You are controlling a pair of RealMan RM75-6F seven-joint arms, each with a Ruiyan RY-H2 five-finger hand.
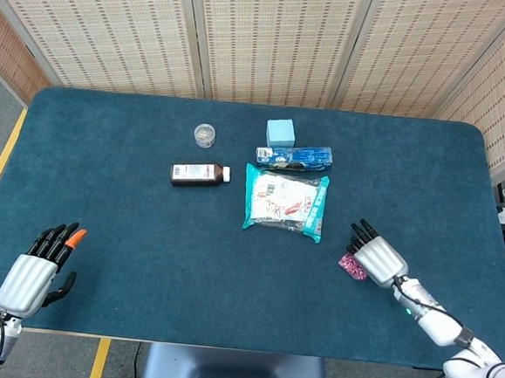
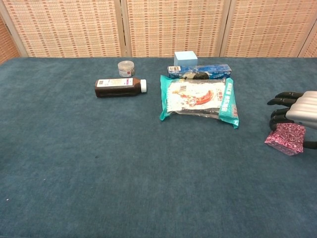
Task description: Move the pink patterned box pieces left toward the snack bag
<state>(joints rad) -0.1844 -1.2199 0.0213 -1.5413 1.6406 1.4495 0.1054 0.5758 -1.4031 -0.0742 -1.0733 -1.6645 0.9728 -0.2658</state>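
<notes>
Backdrop: woven cane screens behind a blue-carpeted table (image 1: 144, 233).
Pink box piece (image 2: 285, 138): magenta, light speckled pattern, glossy; lies at about 4 o'clock from the snack bag (image 2: 199, 99), apart from it; long axis roughly 10-to-4 in the chest view.
Right hand (image 1: 375, 256): over the piece, dark fingers (image 2: 280, 101) extended toward the bag; grasp cannot be told.
Left hand (image 1: 38, 267): at 8 o'clock, fingers loosely apart, holding nothing.
Writing: bag and brown bottle (image 2: 120, 87) labels unreadable.
</notes>
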